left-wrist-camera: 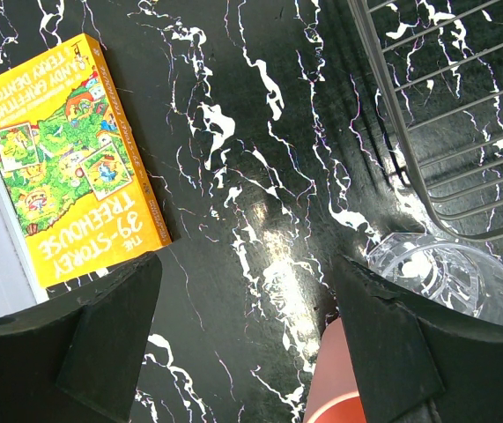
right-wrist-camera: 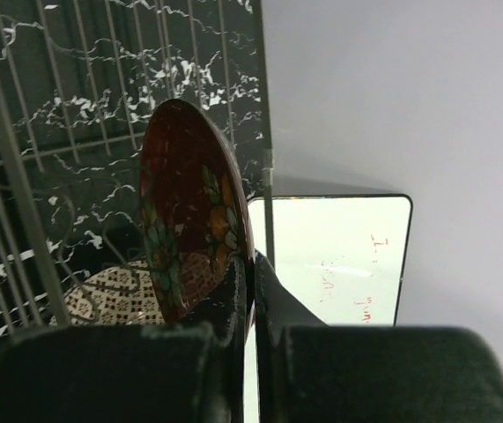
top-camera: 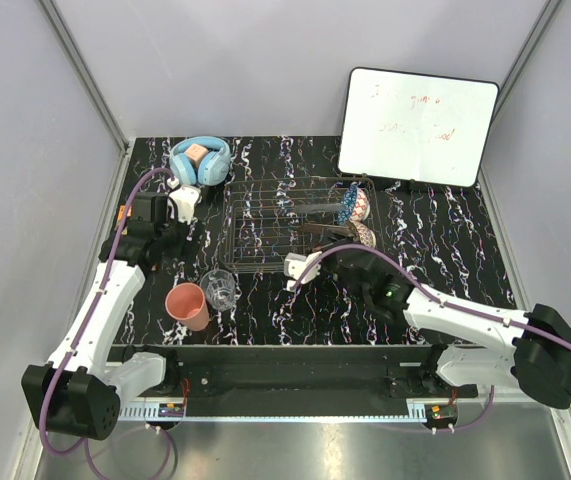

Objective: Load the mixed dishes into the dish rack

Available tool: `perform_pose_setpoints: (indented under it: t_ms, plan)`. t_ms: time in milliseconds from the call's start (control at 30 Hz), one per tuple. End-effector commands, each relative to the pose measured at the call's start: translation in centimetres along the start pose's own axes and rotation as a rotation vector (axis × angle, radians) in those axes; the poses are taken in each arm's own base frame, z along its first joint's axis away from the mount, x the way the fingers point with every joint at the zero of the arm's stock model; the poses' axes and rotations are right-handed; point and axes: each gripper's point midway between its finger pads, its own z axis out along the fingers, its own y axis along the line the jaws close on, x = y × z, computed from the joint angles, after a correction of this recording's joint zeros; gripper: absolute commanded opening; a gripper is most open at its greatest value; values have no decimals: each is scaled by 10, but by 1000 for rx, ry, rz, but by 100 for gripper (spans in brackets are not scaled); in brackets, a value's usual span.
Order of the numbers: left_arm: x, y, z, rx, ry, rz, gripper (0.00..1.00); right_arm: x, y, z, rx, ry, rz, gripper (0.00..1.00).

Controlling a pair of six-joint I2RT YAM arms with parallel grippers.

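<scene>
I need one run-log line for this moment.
right gripper shut on red floral plate at dish rack | left gripper open | pink cup, glass tumbler on table

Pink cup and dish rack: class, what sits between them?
The clear glass tumbler stands between pink cup and dish rack, shown in the top external view.

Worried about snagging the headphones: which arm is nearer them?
Left. The left tool sits right beside the headphones; the right tool is at the rack's near edge, gripping a plate.
</scene>
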Motion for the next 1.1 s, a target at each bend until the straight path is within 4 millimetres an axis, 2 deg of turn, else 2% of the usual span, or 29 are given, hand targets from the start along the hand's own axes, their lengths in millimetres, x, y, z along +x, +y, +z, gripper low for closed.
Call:
perform_pose_setpoints:
  t_ms: [0, 233, 400, 567, 667, 767, 900, 1000, 1067]
  plan:
    - [-12, 7, 0, -27, -44, -9, 82, -7, -1, -4, 18, -20, 39, 0]
    - [-11, 8, 0, -34, -45, -8, 82, 1, 29, 2, -70, 13, 44, 0]
    - [-11, 8, 0, -33, -43, -5, 82, 5, 49, 7, -125, 59, 112, 21]
    - [-12, 8, 1, -31, -46, -7, 82, 3, 49, 8, -109, 83, 195, 32]
    - [-11, 8, 1, -30, -43, -4, 82, 5, 47, 6, -98, 104, 235, 34]
    - [-13, 9, 1, -33, -48, -4, 82, 3, 41, 0, -80, 101, 303, 36]
    - [-13, 8, 1, -31, -46, -7, 82, 7, 35, -9, -58, 109, 334, 45]
    - [-15, 9, 1, -30, -49, -8, 82, 13, 30, -11, -16, 132, 343, 45]
    - [-15, 8, 1, -28, -48, -13, 82, 15, 27, -7, 13, 148, 334, 38]
